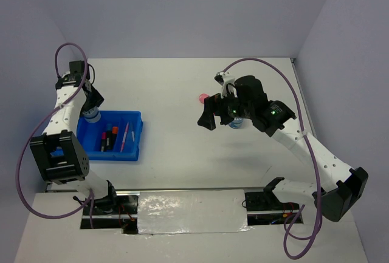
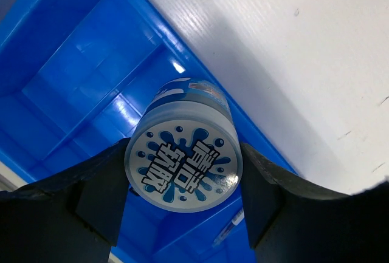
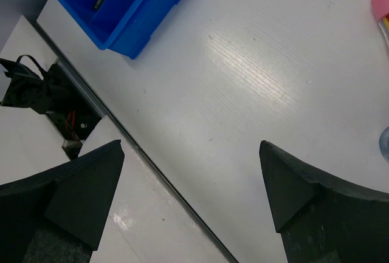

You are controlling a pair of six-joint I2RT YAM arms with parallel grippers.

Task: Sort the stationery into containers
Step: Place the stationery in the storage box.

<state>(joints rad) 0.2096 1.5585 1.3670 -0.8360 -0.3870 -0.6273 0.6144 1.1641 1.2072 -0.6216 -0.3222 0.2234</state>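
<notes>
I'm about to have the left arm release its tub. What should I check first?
1. Left gripper holds the tub: ok, fingers press both sides.
2. Tub is above the tray: ok, blue floor shows around it.
3. Compartment and landing spot below: cannot tell, the tub hides them.
4. Right gripper is out of the way: ok, open, empty, away from the tray.

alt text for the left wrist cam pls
The left gripper clamps a round blue-white tub with a splash-pattern label, held over the long compartments of the bright blue tray. White table fills the upper right, and a thin pen lies in the tray near the bottom edge.
</notes>
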